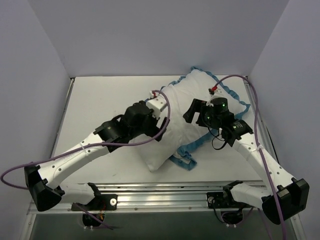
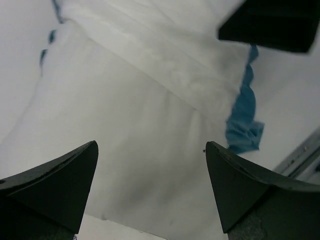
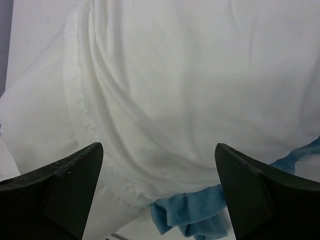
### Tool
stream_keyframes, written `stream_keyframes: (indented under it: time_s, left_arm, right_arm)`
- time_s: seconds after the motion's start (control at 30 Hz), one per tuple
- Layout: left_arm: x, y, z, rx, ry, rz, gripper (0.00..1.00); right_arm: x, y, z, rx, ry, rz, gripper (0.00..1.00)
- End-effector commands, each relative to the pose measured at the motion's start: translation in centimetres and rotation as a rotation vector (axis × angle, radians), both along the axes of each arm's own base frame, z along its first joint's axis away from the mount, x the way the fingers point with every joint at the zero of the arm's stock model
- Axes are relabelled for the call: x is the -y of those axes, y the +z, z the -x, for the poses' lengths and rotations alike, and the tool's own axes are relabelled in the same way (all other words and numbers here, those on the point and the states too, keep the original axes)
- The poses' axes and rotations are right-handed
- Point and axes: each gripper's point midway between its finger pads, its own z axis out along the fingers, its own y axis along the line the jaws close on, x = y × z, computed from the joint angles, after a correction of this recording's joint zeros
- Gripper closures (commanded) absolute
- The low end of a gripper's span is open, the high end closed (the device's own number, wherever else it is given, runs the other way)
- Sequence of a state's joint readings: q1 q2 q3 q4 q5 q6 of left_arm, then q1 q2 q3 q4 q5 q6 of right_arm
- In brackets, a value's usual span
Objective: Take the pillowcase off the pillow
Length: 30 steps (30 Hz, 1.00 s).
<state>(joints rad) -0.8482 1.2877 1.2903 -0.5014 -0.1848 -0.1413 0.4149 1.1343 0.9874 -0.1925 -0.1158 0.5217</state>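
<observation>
Both the left gripper [image 2: 150, 150] and right gripper [image 3: 157, 150] hover, fingers spread apart, over the pillowcase [image 1: 200, 87] on the tabletop's middle right; I would pinch only its hem by the teal ruffle [image 1: 182, 159], not the pillow [image 1: 152, 156] poking toward the near edge.

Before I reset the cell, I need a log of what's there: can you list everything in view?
pillowcase: one, white back up, teal ruffle, mid-right of table
pillow: one, plain white, end poking out of the pillowcase toward the arms
table: one, white, under everything
rail: one, silver, near edge
left gripper: one, black, open over the pillow
right gripper: one, black, open over the pillowcase
</observation>
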Motion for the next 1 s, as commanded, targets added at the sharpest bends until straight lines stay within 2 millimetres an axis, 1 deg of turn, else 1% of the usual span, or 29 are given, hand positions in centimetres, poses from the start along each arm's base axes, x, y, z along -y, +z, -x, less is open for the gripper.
stream_keyframes:
  time_s: [0.0, 0.03, 0.07, 0.1, 0.13, 0.17, 0.2, 0.23, 0.27, 0.3, 0.33, 0.37, 0.43, 0.47, 0.5, 0.53, 0.57, 0.6, 0.63, 0.67, 0.7, 0.73, 0.77, 0.8, 0.87, 0.9, 0.93, 0.97]
  left_arm:
    - [0.7, -3.0, 2.9, 0.024, -0.103, -0.208, 0.03]
    - [1.0, -3.3, 3.4, 0.022, -0.101, -0.220, 0.04]
    - [1.8, -3.9, 4.0, 0.009, -0.110, -0.229, 0.04]
    - [2.8, -4.3, 5.4, 0.009, -0.145, -0.243, 0.06]
    - [3.0, -4.6, 5.6, 0.014, -0.130, -0.260, 0.06]
    - [3.6, -5.7, 6.0, -0.008, -0.135, -0.274, 0.06]
    - [4.0, -6.4, 6.8, -0.024, -0.152, -0.292, 0.06]
    - [4.4, -6.9, 7.0, -0.032, -0.148, -0.302, 0.06]
    - [4.7, -8.2, 7.1, -0.050, -0.137, -0.333, 0.06]
    - [4.9, -8.9, 7.4, -0.061, -0.143, -0.351, 0.06]
    - [5.4, -9.5, 8.0, -0.066, -0.153, -0.367, 0.06]
    - [5.6, -10.6, 7.9, -0.075, -0.134, -0.398, 0.06]
    - [5.6, -12.0, 7.8, -0.088, -0.102, -0.436, 0.06]
    - [5.2, -13.5, 7.5, -0.101, -0.051, -0.464, 0.06]
    - [5.1, -14.0, 7.1, -0.097, -0.030, -0.469, 0.06]
    - [4.8, -14.7, 6.9, -0.095, -0.002, -0.483, 0.03]
    - [4.3, -15.8, 6.6, -0.105, 0.037, -0.497, 0.01]
    - [4.4, -16.1, 6.1, -0.092, 0.060, -0.487, 0.00]
    - [4.1, -16.6, 5.7, -0.084, 0.087, -0.488, 0.08]
    - [3.7, -17.2, 5.1, -0.088, 0.122, -0.486, 0.23]
    - [3.7, -17.7, 4.7, -0.088, 0.136, -0.474, 0.31]
    - [3.5, -18.1, 4.5, -0.092, 0.148, -0.474, 0.41]
    - [3.5, -18.4, 4.2, -0.098, 0.161, -0.470, 0.64]
    - [3.4, -18.6, 3.8, -0.103, 0.171, -0.461, 0.75]
    - [3.6, -18.4, 3.5, -0.106, 0.175, -0.445, 0.97]
    - [3.8, -18.1, 3.5, -0.107, 0.173, -0.433, 0.98]
    - [4.3, -17.3, 3.4, -0.106, 0.166, -0.408, 0.98]
    - [4.6, -16.4, 3.4, -0.100, 0.159, -0.380, 0.98]
  right_arm:
    - [2.2, -0.2, 0.0, 0.003, -0.086, 0.013, 0.09]
    - [2.6, -0.1, 0.1, 0.006, -0.100, 0.010, 0.06]
    - [2.9, -0.5, 0.2, -0.003, -0.112, 0.011, 0.05]
    - [3.5, -1.0, 0.3, -0.014, -0.130, 0.012, 0.04]
    - [3.8, -1.0, 0.4, -0.016, -0.145, 0.003, 0.01]
    - [3.9, -1.1, 0.5, -0.020, -0.152, -0.002, 0.00]
    - [4.1, -1.3, 0.5, -0.023, -0.155, -0.004, 0.00]
    - [4.4, -1.8, 0.7, -0.032, -0.162, -0.007, 0.00]
    - [4.3, -1.9, 0.8, -0.036, -0.155, -0.012, 0.00]
    - [4.2, -2.0, 0.8, -0.038, -0.151, -0.017, 0.00]
    - [4.3, -2.6, 1.1, -0.049, -0.150, -0.019, 0.00]
    - [4.1, -2.6, 1.2, -0.051, -0.142, -0.032, 0.00]
    - [3.9, -3.0, 1.5, -0.056, -0.133, -0.044, 0.00]
    - [3.9, -3.5, 1.7, -0.062, -0.129, -0.051, 0.00]
    - [3.6, -3.8, 2.0, -0.068, -0.113, -0.064, 0.00]
    - [3.5, -3.9, 2.1, -0.067, -0.108, -0.076, 0.00]
    - [3.3, -4.7, 2.4, -0.076, -0.102, -0.089, 0.01]
    - [3.1, -4.9, 2.6, -0.077, -0.096, -0.101, 0.01]
    - [2.7, -5.3, 3.0, -0.089, -0.077, -0.121, 0.01]
    - [2.5, -5.4, 3.0, -0.082, -0.072, -0.138, 0.01]
    - [2.3, -6.5, 3.5, -0.107, -0.068, -0.154, 0.02]
    - [1.8, -6.7, 4.0, -0.115, -0.045, -0.179, 0.03]
    - [1.5, -6.8, 4.1, -0.108, -0.036, -0.198, 0.03]
    - [1.5, -8.0, 4.8, -0.140, -0.033, -0.204, 0.04]
    - [0.9, -7.8, 5.0, -0.121, -0.009, -0.248, 0.05]
    - [0.7, -8.0, 5.2, -0.124, 0.000, -0.257, 0.05]
    - [0.6, -8.8, 5.7, -0.138, 0.008, -0.267, 0.07]
    - [0.1, -8.6, 6.0, -0.128, 0.039, -0.292, 0.07]
